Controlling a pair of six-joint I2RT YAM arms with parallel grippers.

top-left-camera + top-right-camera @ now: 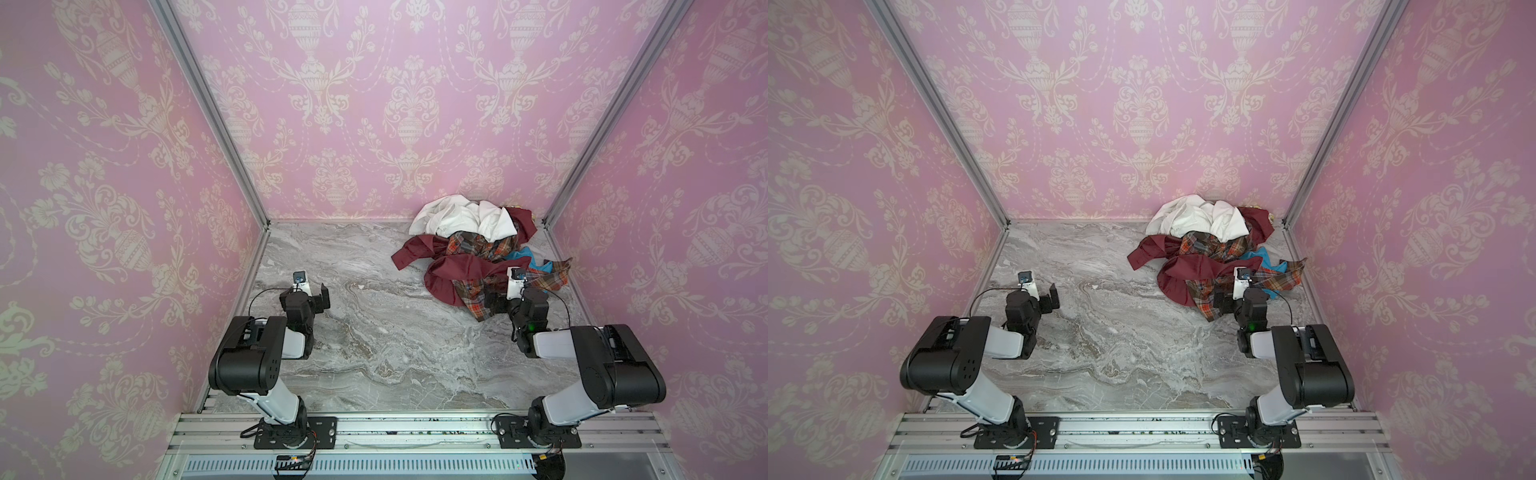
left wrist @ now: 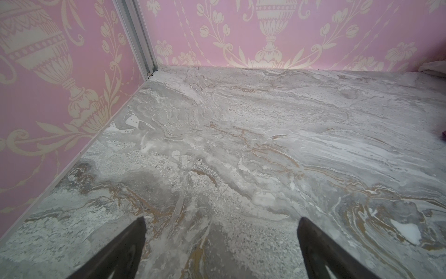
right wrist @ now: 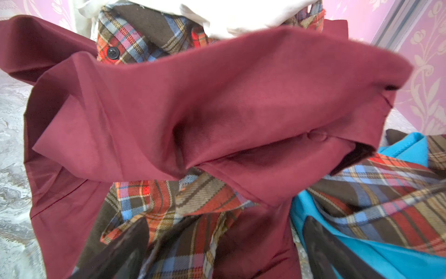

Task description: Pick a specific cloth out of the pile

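item: cloth [image 3: 398,261], turquoise; low on right near side of pile [image 1: 469,249], mostly under plaid shirt [image 3: 200,200] and maroon shirt [image 3: 217,96], only folds showing.
right gripper [image 3: 224,223]: jaws apart, nothing clamped, at pile's near edge beside turquoise; likely lining up grab.
left gripper [image 2: 222,222]: jaws apart, empty, well left of pile; likely kept clear.

Holds black two-fingered left gripper [image 2: 222,221] spread wide, well apart from heap of mixed garments [image 1: 465,245]; poises matching right gripper [image 3: 225,221], equally spread, over its near edge.
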